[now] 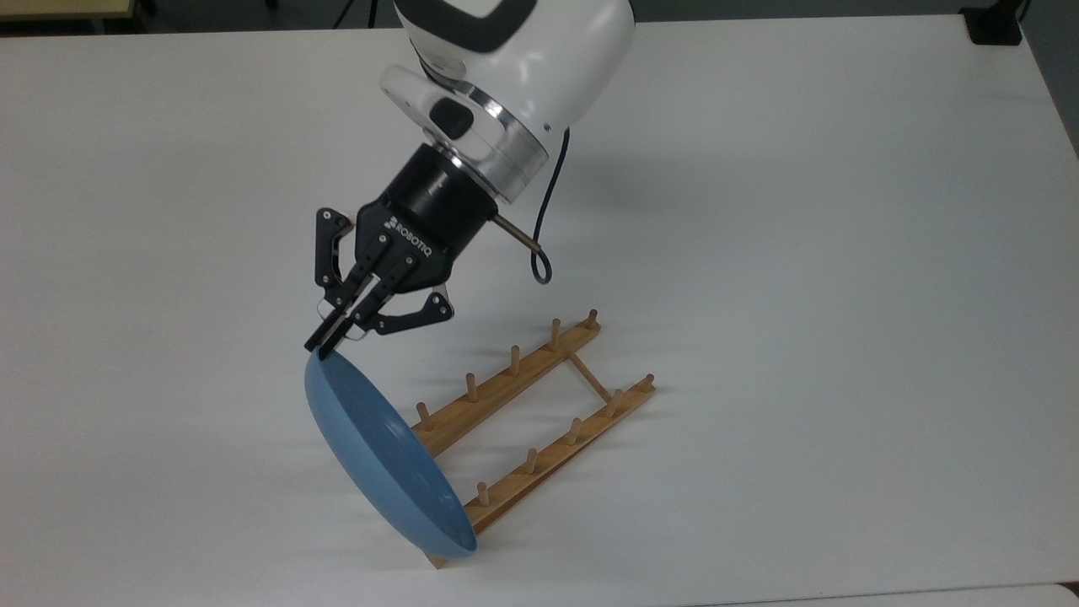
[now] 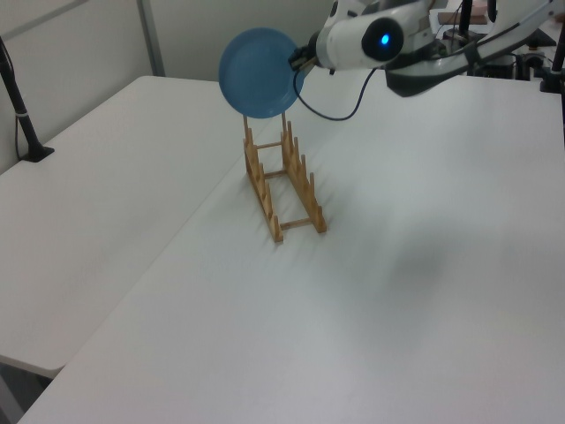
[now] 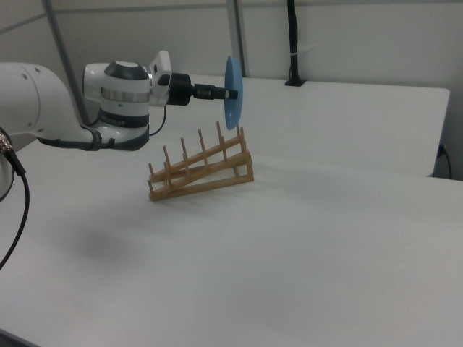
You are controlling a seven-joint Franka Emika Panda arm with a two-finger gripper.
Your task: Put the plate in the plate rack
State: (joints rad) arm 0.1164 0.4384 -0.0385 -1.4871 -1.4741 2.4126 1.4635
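The light-blue plate hangs on edge in the air, gripped at its rim by my gripper, which is shut on it. In the top view the plate covers the lower-left end of the wooden plate rack. In the right view the plate stands upright just above the right end of the plate rack, with the gripper reaching in level from the right view's left. The left view has the plate above the far end of the plate rack, gripper at its right.
The rack lies on a white table. A black cable loops off the wrist. A black clamp sits at the top view's far right corner. A black post stands at the left view's left, beside a second table.
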